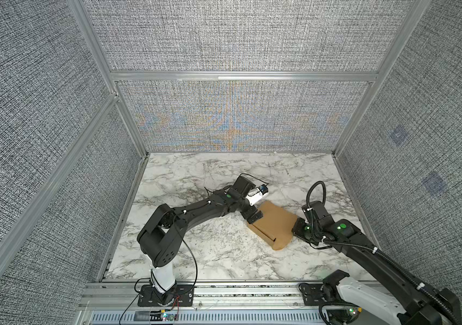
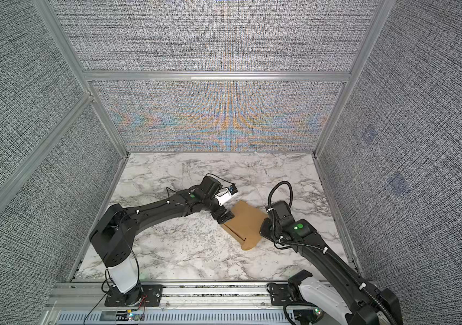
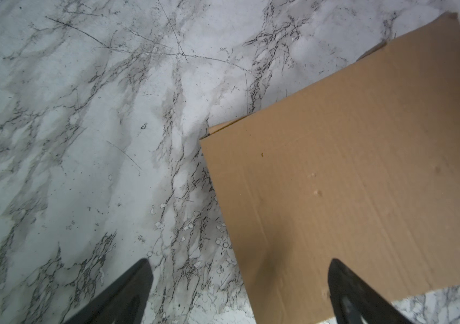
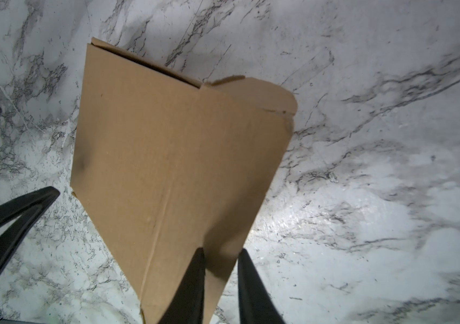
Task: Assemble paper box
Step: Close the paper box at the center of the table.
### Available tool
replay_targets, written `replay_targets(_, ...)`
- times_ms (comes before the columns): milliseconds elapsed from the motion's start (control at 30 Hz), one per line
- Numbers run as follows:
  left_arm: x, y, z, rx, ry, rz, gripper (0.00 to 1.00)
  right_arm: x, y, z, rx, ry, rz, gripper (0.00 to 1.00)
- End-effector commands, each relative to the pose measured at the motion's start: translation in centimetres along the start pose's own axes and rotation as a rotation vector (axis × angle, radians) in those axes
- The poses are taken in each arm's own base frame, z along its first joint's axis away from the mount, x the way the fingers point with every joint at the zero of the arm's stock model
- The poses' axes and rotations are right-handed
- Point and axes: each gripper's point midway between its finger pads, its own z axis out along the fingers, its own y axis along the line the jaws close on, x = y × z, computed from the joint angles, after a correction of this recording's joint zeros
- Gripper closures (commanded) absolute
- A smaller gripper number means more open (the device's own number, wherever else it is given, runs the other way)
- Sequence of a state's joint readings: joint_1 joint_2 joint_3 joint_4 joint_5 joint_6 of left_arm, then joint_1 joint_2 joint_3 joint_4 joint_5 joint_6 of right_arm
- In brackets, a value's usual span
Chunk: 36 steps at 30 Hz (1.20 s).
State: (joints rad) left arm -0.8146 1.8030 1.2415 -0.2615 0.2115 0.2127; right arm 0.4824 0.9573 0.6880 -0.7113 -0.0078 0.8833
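Note:
The paper box (image 1: 274, 225) (image 2: 245, 226) is a tan cardboard piece folded into a shallow box. It lies on the marble table, right of centre in both top views. My left gripper (image 1: 254, 216) (image 2: 225, 217) stands open at its left corner. In the left wrist view (image 3: 240, 269) one finger hangs over the box (image 3: 349, 182) and the other over bare marble. My right gripper (image 4: 220, 261) (image 1: 295, 228) is shut on the right edge of the box (image 4: 167, 154), with cardboard between its narrow jaws. A rounded flap (image 4: 268, 95) sticks out at the near side.
The marble table (image 1: 196, 174) is fenced by grey fabric walls on aluminium posts (image 1: 336, 152). A metal rail (image 1: 238, 292) with both arm bases runs along the front. The left arm's fingers (image 4: 13, 213) show at the edge of the right wrist view.

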Motion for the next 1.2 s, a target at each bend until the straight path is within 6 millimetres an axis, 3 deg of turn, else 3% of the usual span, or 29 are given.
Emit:
replay_targets(0, 1.0, 0.2, 0.6, -0.02, 0.028, 0.015, 0.01, -0.4, 0.5, 0.2, -0.028, -0.018, 0.019, 0.77)
replay_targets(267, 3.3, 1.4, 2.4, -0.093, 0.068, 0.072, 0.01, -0.5, 1.4, 1.8, -0.072, -0.014, 0.048, 0.77)
replay_targets(467, 4.0, 2.8, 3.3, -0.133, 0.099, 0.091, 0.01, -0.9, 2.3, 2.3, -0.104, -0.029, 0.035, 0.77)
replay_targets(700, 3.4, 7.7, 3.5, -0.219, 0.144, 0.065, 0.01, -2.3, 3.5, 1.6, -0.115, -0.07, -0.023, 0.77)
replay_targets(833, 1.5, 10.8, 2.0, -0.287, 0.157, 0.056, 0.01, -5.1, 3.1, -0.1, -0.063, -0.166, -0.086, 0.76)
replay_targets(900, 1.1, 11.5, 1.4, -0.295, 0.142, 0.036, 0.01, -6.8, 3.3, -0.6, -0.075, -0.205, -0.12, 0.76)
replay_targets(933, 0.1, 11.5, 0.1, -0.303, 0.112, 0.016, 0.01, -8.0, 3.5, -0.7, -0.089, -0.221, -0.136, 0.75)
replay_targets(1067, 0.6, 9.9, -1.1, -0.234, 0.078, -0.105, 0.01, -12.6, 4.3, 0.0, -0.108, -0.234, -0.196, 0.75)
replay_targets(1167, 1.4, 8.4, -1.8, -0.164, 0.032, -0.249, 0.0, -16.0, 6.8, 0.7, -0.167, -0.228, -0.283, 0.71)
